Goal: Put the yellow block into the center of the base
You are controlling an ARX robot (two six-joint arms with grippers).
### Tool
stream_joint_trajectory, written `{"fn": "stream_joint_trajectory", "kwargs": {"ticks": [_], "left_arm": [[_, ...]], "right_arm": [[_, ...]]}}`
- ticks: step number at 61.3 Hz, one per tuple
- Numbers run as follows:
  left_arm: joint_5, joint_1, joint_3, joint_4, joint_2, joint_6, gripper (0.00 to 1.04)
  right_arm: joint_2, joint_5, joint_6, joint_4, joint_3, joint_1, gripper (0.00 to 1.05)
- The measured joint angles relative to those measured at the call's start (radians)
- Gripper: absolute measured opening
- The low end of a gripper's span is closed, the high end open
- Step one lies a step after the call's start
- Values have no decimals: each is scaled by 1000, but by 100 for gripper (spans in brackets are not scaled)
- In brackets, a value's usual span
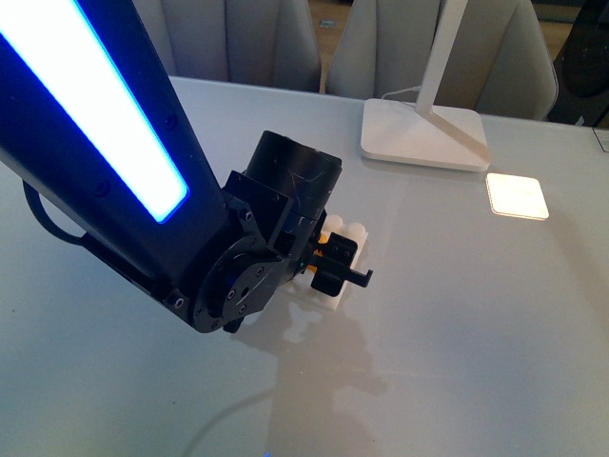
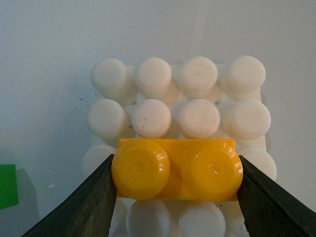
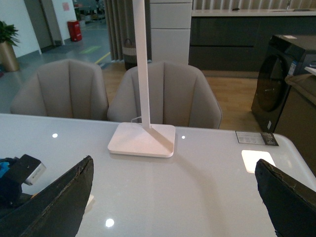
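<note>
Yellow block [image 2: 177, 169]: glossy, 2 round studs; w/ left end effector [image 2: 177, 197] clamped.

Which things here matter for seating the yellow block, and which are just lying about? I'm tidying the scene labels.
In the job: yellow block, base, left gripper clamping the block.

Lying about: lamp foot, green brick, chairs, right gripper open, idle.

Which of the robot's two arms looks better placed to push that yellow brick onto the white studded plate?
The left. Its gripper already clamps the yellow block directly over the base. The right gripper is open, holds nothing, and looks toward the lamp foot.
</note>
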Motion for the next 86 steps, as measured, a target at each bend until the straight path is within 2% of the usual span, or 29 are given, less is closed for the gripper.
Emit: {"fn": "stream_joint_trajectory", "kwargs": {"ticks": [54, 55, 67, 86], "left_arm": [[15, 10, 26, -49, 14, 17, 61], [16, 11, 26, -48, 12, 17, 62], [57, 42, -8, -59, 5, 14, 99], [95, 67, -95, -69, -84, -29, 97]], "right_arm": [[0, 0, 0, 0, 0, 0, 96], [0, 0, 0, 0, 0, 0, 96], [-1, 1, 0, 0, 0, 0, 96], [-1, 0, 0, 0, 0, 0, 96]]}}
